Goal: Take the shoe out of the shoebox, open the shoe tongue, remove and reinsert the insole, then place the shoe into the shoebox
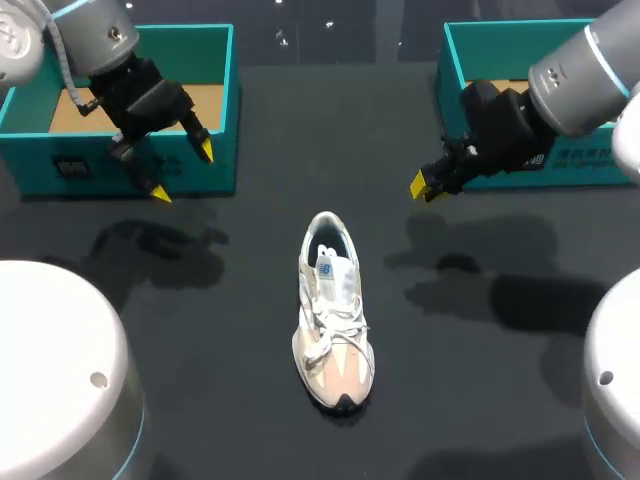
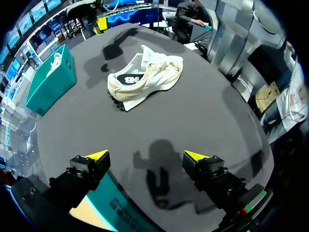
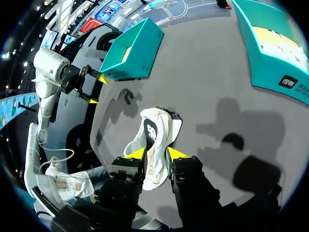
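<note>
Nearest, mid black tabletop (image 1: 230,400): white-and-beige laced fabric sneaker (image 1: 333,315), upright on its sole, toe toward the robot, outside both boxes. Beyond, well apart from it: left gripper (image 1: 183,172) hanging with fingers spread wide, nothing held; right gripper (image 1: 425,186) with tips nearly together, slim gap, likewise nothing held. Farthest: teal cardboard shoebox (image 1: 30,150) at left, second teal shoebox (image 1: 600,168) at right.

Risks, as judged: tugging the tongue (image 1: 335,275) with laces (image 1: 335,325) crossed over it, likely to drag or tip the unpinned shoe. Descending with the narrow right gap, likely to shove the shoe rather than straddle the tongue. Advisable to pin the shoe with the other gripper first.
</note>
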Robot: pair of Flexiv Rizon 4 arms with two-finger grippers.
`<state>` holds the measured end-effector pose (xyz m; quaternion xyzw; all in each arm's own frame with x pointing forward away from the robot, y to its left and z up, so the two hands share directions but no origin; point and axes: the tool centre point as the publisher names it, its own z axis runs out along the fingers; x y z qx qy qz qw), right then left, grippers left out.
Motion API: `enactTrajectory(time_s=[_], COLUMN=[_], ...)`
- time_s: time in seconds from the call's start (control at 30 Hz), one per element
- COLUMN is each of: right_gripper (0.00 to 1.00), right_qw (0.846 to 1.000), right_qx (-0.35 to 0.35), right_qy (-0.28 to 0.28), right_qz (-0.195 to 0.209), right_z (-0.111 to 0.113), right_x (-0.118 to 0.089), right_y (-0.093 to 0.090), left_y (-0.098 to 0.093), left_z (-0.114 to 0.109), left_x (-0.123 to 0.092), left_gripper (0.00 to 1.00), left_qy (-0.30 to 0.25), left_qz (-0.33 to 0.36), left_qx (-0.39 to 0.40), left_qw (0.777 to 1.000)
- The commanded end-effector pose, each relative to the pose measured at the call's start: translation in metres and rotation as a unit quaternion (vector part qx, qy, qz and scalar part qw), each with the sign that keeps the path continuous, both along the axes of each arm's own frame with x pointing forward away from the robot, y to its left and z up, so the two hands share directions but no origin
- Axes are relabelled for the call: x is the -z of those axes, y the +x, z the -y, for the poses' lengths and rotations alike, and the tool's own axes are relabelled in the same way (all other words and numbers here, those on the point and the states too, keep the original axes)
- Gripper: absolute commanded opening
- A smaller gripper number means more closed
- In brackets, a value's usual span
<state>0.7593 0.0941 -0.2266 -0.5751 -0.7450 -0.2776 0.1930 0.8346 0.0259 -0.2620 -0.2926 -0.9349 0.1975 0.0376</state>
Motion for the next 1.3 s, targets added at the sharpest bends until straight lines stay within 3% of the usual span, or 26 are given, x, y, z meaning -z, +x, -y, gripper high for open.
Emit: enactTrajectory(time_s=[0.03,0.13,0.23,0.7,0.87,1.0,1.2,1.23,1.3], right_gripper=[0.00,0.00,0.00,0.00,0.00,0.00,0.00,0.00,0.00], right_qw=[0.987,0.980,0.975,0.975,0.967,0.963,0.953,0.939,0.930], right_qx=[-0.007,0.009,0.027,0.027,0.062,0.086,0.102,0.128,0.162], right_qy=[-0.156,-0.192,-0.216,-0.216,-0.245,-0.254,-0.283,-0.317,-0.329], right_qz=[-0.046,-0.055,-0.051,-0.051,-0.040,-0.027,-0.032,-0.040,-0.039], right_z=[-0.013,-0.025,-0.042,-0.042,-0.086,-0.099,-0.126,-0.129,-0.128], right_x=[-0.011,-0.016,-0.019,-0.019,-0.020,-0.017,0.004,0.010,0.013], right_y=[0.007,0.007,0.002,0.002,0.001,0.001,0.004,0.003,0.003], left_y=[0.008,0.014,0.014,0.014,0.014,0.014,0.014,0.014,0.014], left_z=[-0.020,-0.034,-0.034,-0.034,-0.034,-0.034,-0.034,-0.034,-0.034], left_x=[-0.016,-0.024,-0.024,-0.024,-0.024,-0.024,-0.024,-0.024,-0.024], left_gripper=[1.00,1.00,1.00,1.00,1.00,1.00,1.00,1.00,1.00], left_qy=[-0.003,-0.003,-0.003,-0.003,-0.003,-0.003,-0.003,-0.003,-0.003], left_qz=[-0.006,-0.010,-0.010,-0.010,-0.010,-0.010,-0.010,-0.010,-0.010], left_qx=[0.018,0.044,0.044,0.044,0.044,0.044,0.044,0.044,0.044], left_qw=[1.000,0.999,0.999,0.999,0.999,0.999,0.999,0.999,0.999])
